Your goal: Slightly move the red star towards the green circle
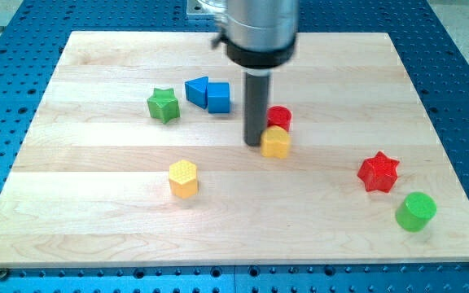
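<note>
The red star [379, 172] lies at the view's right on the wooden board [96, 212]. The green circle [415, 212], a short cylinder, stands just below and to the right of it, a small gap between them. My tip [255, 144] rests on the board near the middle, well to the left of the red star. It stands right beside the left side of a yellow block [276, 142], with a red cylinder [279, 118] just behind that block.
A green star [163, 105] sits at the upper left. A blue triangle [196, 89] and a blue cube [217, 97] lie together right of it. A yellow hexagon [183, 178] lies lower left of centre. The blue perforated table surrounds the board.
</note>
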Controlling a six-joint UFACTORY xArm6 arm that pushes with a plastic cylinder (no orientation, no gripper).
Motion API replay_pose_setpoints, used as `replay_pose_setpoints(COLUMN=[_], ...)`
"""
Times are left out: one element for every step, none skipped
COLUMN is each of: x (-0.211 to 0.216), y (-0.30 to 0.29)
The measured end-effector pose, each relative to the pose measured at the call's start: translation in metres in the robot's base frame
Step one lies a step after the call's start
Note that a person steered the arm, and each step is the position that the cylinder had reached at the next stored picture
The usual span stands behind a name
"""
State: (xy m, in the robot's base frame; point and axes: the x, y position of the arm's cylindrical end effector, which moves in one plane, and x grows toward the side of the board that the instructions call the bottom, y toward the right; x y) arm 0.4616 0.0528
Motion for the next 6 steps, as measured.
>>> replay_pose_setpoints(x=[0.047,0.054,0.044,0.029,0.027,0.047], y=[0.065,0.069,0.060,0.083,0.124,0.126])
